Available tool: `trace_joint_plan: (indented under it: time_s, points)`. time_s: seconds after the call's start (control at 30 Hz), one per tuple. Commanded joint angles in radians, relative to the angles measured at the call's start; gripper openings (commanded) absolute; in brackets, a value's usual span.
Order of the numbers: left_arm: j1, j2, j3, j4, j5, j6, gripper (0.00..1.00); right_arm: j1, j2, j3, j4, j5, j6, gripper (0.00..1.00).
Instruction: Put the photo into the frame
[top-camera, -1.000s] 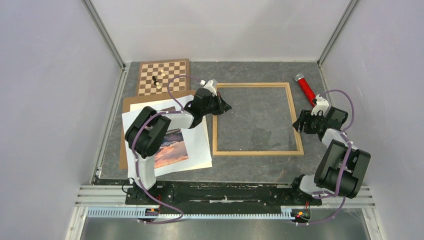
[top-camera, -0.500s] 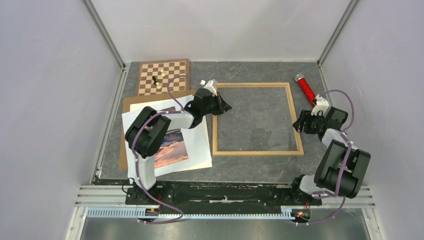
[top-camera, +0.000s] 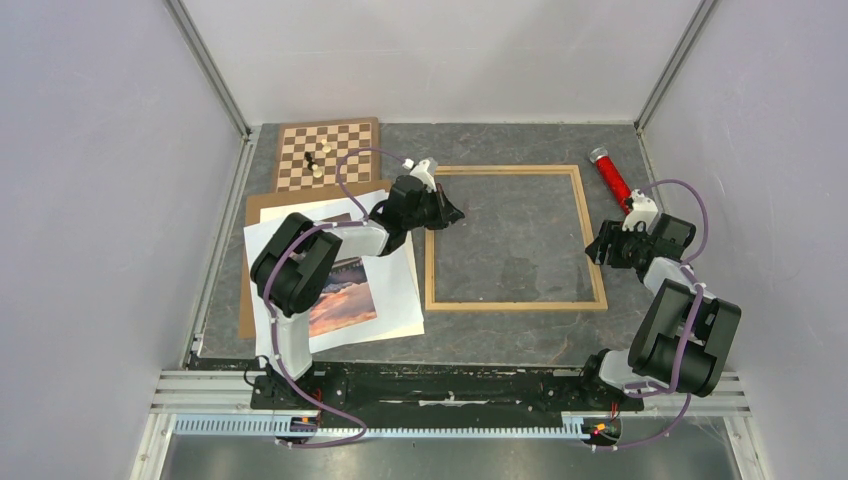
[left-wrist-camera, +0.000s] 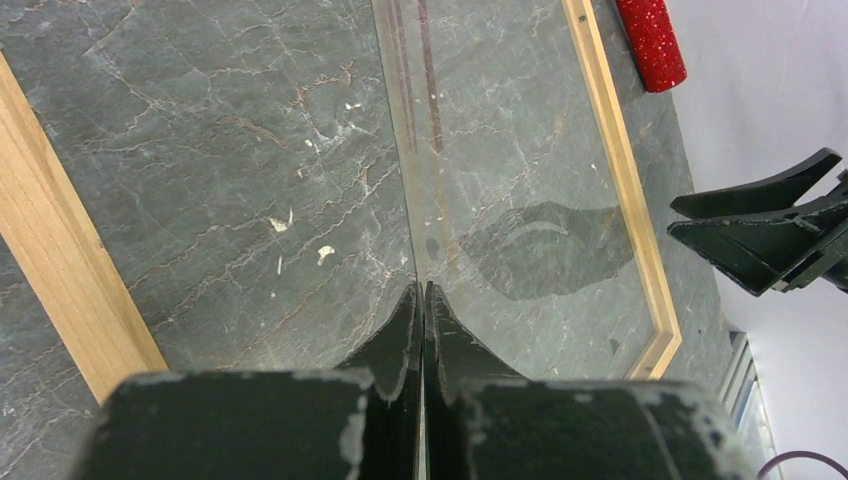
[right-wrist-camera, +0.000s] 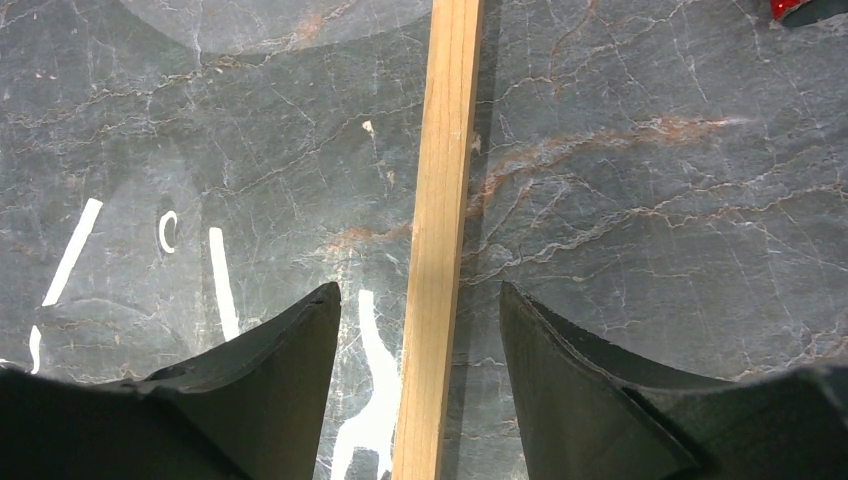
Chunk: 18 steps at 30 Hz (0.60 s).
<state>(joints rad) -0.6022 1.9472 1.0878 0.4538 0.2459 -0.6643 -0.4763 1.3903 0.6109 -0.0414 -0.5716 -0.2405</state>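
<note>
The light wood frame (top-camera: 515, 304) lies flat on the grey table at centre right. My left gripper (top-camera: 452, 212) is at the frame's left rail, shut on the edge of a thin clear pane (left-wrist-camera: 408, 150), seen edge-on in the left wrist view and running out from the fingertips (left-wrist-camera: 421, 290) over the frame opening. My right gripper (top-camera: 598, 248) is open, its jaws straddling the frame's right rail (right-wrist-camera: 440, 220) without touching it. The sunset lake photo (top-camera: 342, 292) lies on white sheets (top-camera: 400, 290) left of the frame, partly hidden by my left arm.
A brown backing board (top-camera: 262, 205) lies under the white sheets. A chessboard (top-camera: 327, 153) with a few pieces sits at the back left. A red glitter tube (top-camera: 611, 177) lies behind the frame's right corner. Walls close in on three sides.
My left gripper has not moved. The right arm has not moved.
</note>
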Motion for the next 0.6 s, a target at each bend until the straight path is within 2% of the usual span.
trace_joint_plan:
  time_s: [0.0,0.3,0.57]
  points:
    - [-0.009,-0.03,0.032,0.013,0.028,0.061,0.02,-0.005,-0.007,-0.005,0.028,-0.007,-0.019,0.63]
    - [-0.008,-0.028,0.043,0.003,0.032,0.072,0.02,-0.005,-0.014,-0.004,0.007,0.019,-0.058,0.63]
    - [-0.011,-0.027,0.05,-0.007,0.035,0.085,0.02,-0.005,-0.037,-0.016,-0.06,0.073,-0.186,0.63]
